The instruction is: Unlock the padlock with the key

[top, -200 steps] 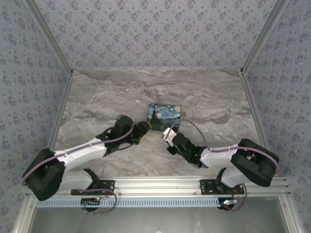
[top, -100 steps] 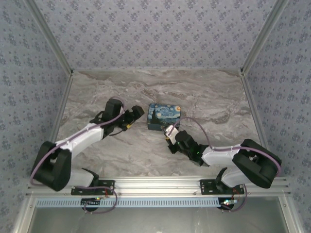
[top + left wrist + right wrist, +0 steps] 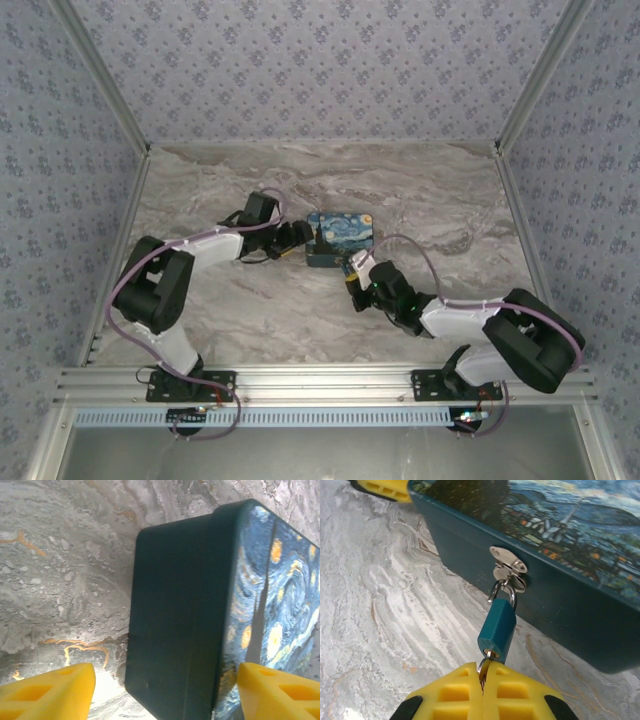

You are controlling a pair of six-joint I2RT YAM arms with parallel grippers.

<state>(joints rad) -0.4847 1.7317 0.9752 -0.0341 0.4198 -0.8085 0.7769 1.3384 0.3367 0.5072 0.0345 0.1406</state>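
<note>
The left end effector is held spread at the left end of the painted box, with its yellow fingers on either side of the dark wall and nothing gripped. Unbraced, the box could be dragged across the desk once the key is turned. Further right, the right end effector is clenched on the key, which is seated in the underside of the padlock hanging from the hasp on the box's front. A skewed twist could bend the key or free it from the pads. Keyway and shackle are resolved in the right wrist view, while the convergence of both arms on the box is given from above.
</note>
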